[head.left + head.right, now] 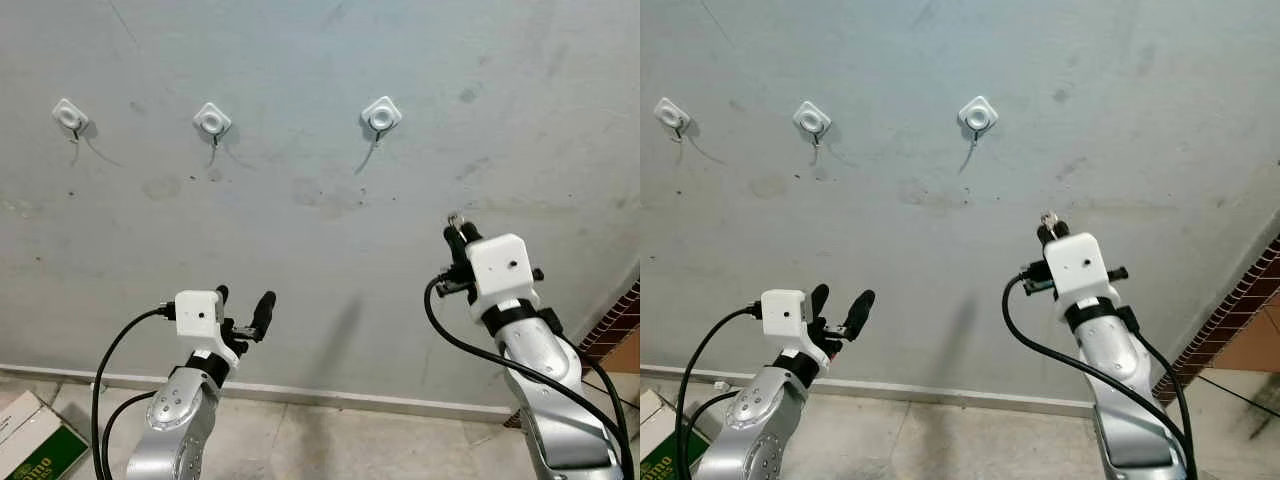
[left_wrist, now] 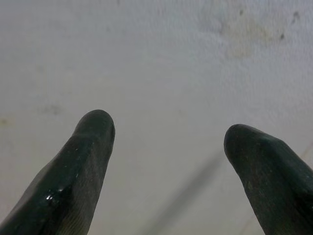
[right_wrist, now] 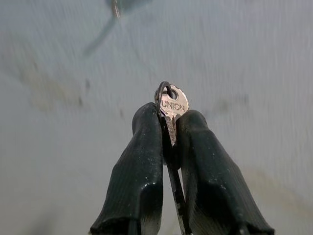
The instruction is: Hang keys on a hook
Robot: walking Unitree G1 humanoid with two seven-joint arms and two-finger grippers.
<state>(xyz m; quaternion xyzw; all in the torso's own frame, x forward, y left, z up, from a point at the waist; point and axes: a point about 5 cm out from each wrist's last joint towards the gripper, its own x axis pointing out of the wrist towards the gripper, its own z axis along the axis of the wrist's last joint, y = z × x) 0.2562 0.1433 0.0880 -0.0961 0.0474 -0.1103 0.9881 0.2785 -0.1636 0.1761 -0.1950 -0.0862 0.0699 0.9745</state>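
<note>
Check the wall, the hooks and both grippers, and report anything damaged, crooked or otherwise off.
Nothing is broken or crooked. The three hooks sit in a level row on a scuffed, stained wall, all bare. The right gripper pinches the key and its ring below them. The left gripper is open, holding nothing.

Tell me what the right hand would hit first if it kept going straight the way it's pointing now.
Probably the bare wall. The right hand, shut on the key, points at plain plaster, with the nearest hook up and off its line. Depth is hard to judge.
</note>
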